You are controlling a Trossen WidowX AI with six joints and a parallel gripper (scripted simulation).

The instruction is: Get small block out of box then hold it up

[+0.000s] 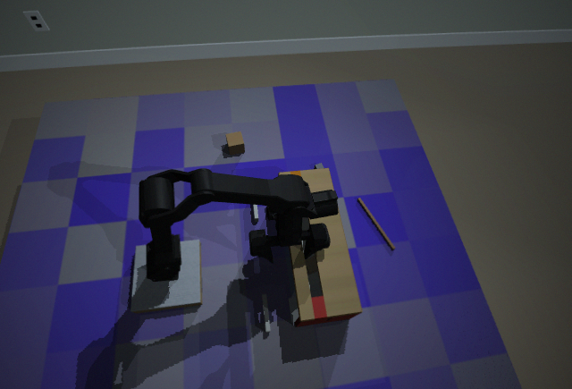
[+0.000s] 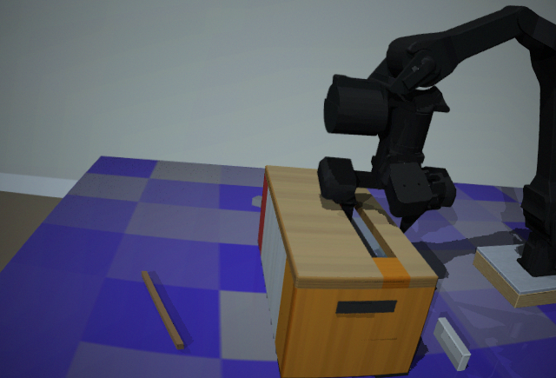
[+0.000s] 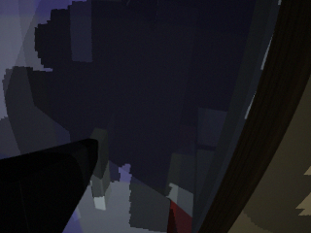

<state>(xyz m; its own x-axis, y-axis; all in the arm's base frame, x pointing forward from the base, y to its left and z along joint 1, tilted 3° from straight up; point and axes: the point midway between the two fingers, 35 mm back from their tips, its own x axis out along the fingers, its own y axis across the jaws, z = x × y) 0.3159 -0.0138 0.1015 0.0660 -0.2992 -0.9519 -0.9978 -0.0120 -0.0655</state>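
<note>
No text, label, brand, number or sign can be read anywhere around the gripper, in the top, exterior or wrist view; all surfaces there are unmarked.

I have the black arm [image 2: 453, 46] reaching out from its base and bent down sharply at the wrist [image 2: 404, 140], so the gripper [image 2: 374, 214] points straight down with its fingers [image 2: 347, 208] spread wide and nothing between them.

Open claw [image 2: 376, 205] astride the slotted top of the wooden box [image 2: 350, 270], one finger [image 2: 346, 207] in the slot.
</note>
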